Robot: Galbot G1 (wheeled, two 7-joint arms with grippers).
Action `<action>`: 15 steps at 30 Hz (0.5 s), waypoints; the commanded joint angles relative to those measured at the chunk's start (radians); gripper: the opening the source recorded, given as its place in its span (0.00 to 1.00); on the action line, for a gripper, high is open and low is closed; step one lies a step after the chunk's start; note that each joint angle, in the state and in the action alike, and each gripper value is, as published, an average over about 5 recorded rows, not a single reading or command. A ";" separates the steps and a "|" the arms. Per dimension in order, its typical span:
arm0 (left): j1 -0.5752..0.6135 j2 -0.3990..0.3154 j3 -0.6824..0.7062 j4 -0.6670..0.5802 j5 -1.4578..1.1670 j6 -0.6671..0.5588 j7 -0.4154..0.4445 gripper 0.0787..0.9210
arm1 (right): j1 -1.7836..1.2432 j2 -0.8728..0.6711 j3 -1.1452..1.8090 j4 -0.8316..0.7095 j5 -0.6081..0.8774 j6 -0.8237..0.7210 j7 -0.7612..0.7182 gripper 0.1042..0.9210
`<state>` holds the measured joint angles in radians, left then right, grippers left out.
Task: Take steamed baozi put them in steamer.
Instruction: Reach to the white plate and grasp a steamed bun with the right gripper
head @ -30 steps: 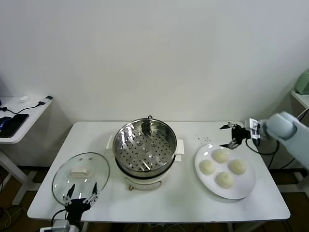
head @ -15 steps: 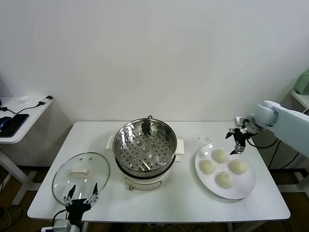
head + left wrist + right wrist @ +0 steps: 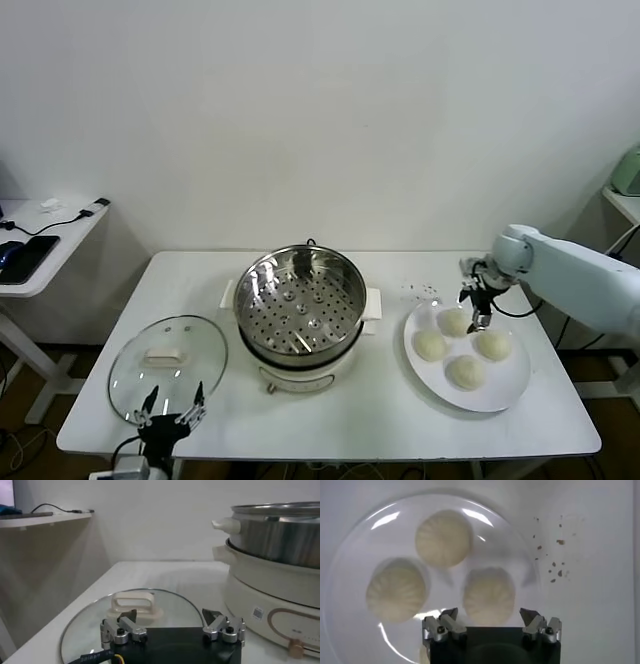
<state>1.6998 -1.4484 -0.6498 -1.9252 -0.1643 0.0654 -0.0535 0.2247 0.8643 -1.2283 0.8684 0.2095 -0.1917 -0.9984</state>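
Observation:
Several pale steamed baozi [image 3: 453, 321] lie on a white plate [image 3: 505, 385] at the table's right. My right gripper [image 3: 474, 300] hangs open just above the plate's far edge, pointing down. In the right wrist view the nearest baozi [image 3: 489, 596] sits just ahead of the gripper [image 3: 490, 614], between the lines of its spread fingers [image 3: 449, 616], and two more baozi [image 3: 443, 539] lie beyond. The shiny perforated steamer [image 3: 303, 300] stands empty on its white cooker base at mid-table. My left gripper [image 3: 170, 410] is parked open at the table's near left edge.
A round glass lid [image 3: 167, 362] with a white knob [image 3: 132, 603] lies flat left of the steamer [image 3: 280, 535], right in front of the left gripper [image 3: 170, 616]. Dark crumbs [image 3: 420, 291] dot the table behind the plate. A higher side table [image 3: 40, 245] stands at far left.
My right arm has come down over the plate's far side and turned its open gripper downward over the baozi. The left arm has stayed still.

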 commanded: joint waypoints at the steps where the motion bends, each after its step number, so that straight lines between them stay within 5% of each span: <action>1: 0.006 -0.006 0.008 0.005 0.009 -0.005 0.001 0.88 | -0.048 0.053 0.039 -0.085 -0.017 -0.007 0.004 0.88; 8: 0.015 -0.006 0.016 0.006 0.028 -0.008 0.008 0.88 | -0.045 0.048 0.040 -0.065 -0.013 -0.011 -0.008 0.87; 15: 0.019 -0.006 0.017 0.003 0.030 -0.009 0.007 0.88 | -0.040 0.033 0.037 -0.036 -0.009 -0.009 -0.015 0.72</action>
<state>1.7171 -1.4539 -0.6345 -1.9197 -0.1403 0.0577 -0.0459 0.1957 0.8905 -1.2010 0.8323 0.2031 -0.1986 -1.0100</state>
